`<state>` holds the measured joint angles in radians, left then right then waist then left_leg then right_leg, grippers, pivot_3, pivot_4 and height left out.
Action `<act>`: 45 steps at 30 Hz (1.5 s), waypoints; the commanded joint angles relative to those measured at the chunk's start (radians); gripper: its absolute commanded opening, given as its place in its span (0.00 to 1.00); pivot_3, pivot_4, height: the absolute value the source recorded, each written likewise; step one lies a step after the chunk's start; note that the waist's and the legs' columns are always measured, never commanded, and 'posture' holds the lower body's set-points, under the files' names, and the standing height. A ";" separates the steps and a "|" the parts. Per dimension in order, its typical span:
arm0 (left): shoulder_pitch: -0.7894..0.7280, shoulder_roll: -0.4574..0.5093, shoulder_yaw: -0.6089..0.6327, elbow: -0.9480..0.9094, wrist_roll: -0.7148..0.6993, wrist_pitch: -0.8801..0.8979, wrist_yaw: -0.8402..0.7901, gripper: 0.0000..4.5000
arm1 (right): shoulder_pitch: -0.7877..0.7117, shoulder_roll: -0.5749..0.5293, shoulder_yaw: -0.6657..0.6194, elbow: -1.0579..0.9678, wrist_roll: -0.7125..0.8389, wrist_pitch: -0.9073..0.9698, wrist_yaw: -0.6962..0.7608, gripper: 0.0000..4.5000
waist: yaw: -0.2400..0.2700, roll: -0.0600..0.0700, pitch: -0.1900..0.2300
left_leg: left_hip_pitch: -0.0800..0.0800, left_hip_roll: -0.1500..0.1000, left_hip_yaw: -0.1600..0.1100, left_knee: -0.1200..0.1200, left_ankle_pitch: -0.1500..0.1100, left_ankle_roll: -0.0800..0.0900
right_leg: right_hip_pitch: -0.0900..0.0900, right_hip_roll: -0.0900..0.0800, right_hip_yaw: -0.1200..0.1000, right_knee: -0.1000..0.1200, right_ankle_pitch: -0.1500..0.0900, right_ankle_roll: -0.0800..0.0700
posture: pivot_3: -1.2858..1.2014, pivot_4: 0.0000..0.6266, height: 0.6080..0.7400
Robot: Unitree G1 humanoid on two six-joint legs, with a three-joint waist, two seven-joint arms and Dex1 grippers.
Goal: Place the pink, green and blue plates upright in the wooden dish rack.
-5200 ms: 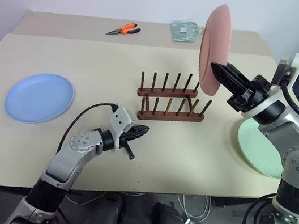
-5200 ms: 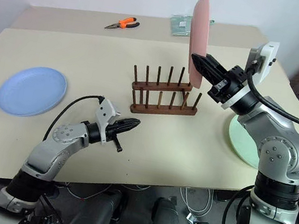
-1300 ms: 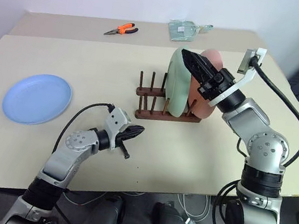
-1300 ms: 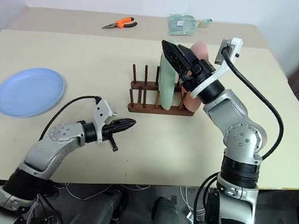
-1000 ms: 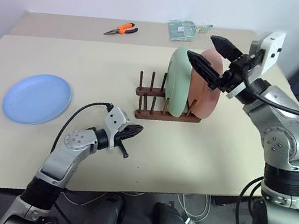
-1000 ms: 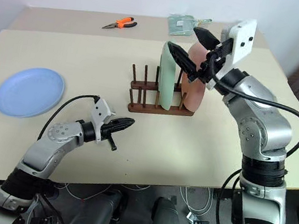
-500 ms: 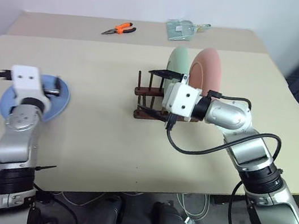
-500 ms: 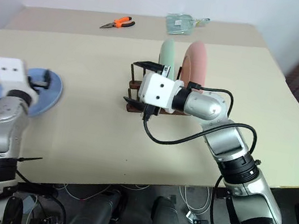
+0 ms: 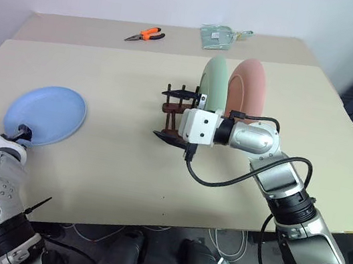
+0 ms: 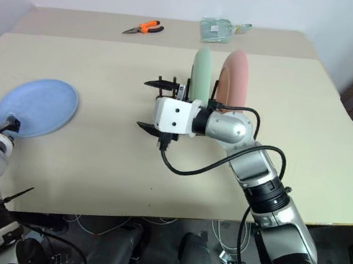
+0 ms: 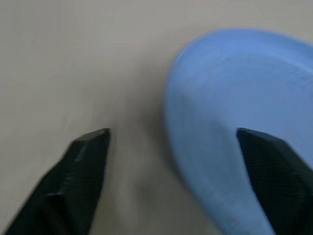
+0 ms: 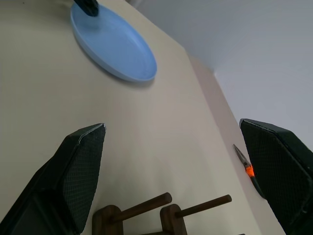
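The flat, round, light blue plastic plate [image 9: 45, 114] lay just ahead of the spread left tool [image 11: 181, 161], far nearer than the spread right tool [image 9: 178, 116].

The blue plate [image 9: 45, 114], green plate [image 9: 214, 84] and pink plate [image 9: 250, 87] look like smooth matt plastic, and the rack [image 9: 174, 108] is dark, plain wood. The desk [image 9: 126, 69] has a smooth, matt beige top. The right end effector [image 9: 178, 115] has black fingers [image 12: 78, 171] with a fine grid texture, and the pliers [image 9: 145, 34] at the upper left show orange grips on dull metal.
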<state>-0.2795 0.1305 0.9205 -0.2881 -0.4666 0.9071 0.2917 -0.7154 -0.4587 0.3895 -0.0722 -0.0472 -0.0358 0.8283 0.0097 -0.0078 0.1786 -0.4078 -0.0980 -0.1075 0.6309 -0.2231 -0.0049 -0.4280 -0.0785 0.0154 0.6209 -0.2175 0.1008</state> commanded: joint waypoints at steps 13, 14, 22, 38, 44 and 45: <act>-0.115 0.076 -0.057 0.053 -0.224 -0.039 -0.014 0.01 | 0.028 0.020 -0.050 -0.017 -0.031 0.010 -0.028 1.00 | 0.002 -0.005 0.000 | 0.000 0.000 0.000 0.000 0.002 -0.003 | 0.000 0.002 0.000 0.001 0.000 -0.001 | 0.52 0.24 1.00; -0.125 0.095 -0.100 0.036 -0.212 -0.058 -0.034 0.01 | 0.025 0.023 -0.053 -0.015 -0.037 0.000 -0.036 1.00 | 0.002 -0.005 -0.001 | 0.000 0.000 -0.001 0.000 0.002 -0.003 | 0.000 0.002 0.000 0.001 0.000 -0.001 | 0.52 0.24 1.00; -0.335 0.279 -0.428 -0.105 -0.178 -0.028 -0.147 0.01 | -0.046 0.046 -0.026 0.048 -0.140 -0.126 -0.107 1.00 | -0.001 -0.008 0.001 | 0.000 0.000 -0.001 -0.001 0.003 -0.005 | 0.000 0.002 0.000 0.001 0.001 -0.001 | 0.52 0.24 1.00; -0.485 0.288 -0.580 -0.176 -0.185 0.190 -0.143 0.00 | -0.160 0.122 0.042 0.233 -0.387 -0.266 -0.278 0.26 | -0.025 -0.011 0.003 | 0.001 0.000 0.000 -0.003 0.007 -0.011 | -0.004 0.003 0.002 0.008 0.001 -0.002 | 0.52 0.24 1.00; -0.533 0.189 -0.438 -0.170 -0.262 0.085 -0.115 0.32 | -0.145 0.133 0.046 0.217 -0.387 -0.273 -0.279 0.00 | -0.023 -0.012 0.004 | 0.001 0.000 0.000 -0.003 0.007 -0.011 | -0.004 0.003 0.002 0.008 0.001 -0.002 | 0.52 0.24 1.00; -0.555 0.174 -0.402 -0.163 -0.267 0.043 -0.098 0.44 | -0.144 0.135 0.046 0.217 -0.386 -0.276 -0.281 0.00 | -0.023 -0.012 0.004 | 0.001 0.000 0.000 -0.002 0.007 -0.011 | -0.004 0.003 0.002 0.008 0.001 -0.002 | 0.52 0.24 1.00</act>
<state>-0.7781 0.3002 0.4507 -0.4286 -0.7107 1.0259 0.1731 -0.8520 -0.3335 0.4615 0.1876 -0.4467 -0.2947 0.5646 -0.0134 -0.0203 0.1824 -0.4071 -0.0979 -0.1074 0.6287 -0.2163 -0.0163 -0.4323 -0.0756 0.0174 0.6289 -0.2169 0.0991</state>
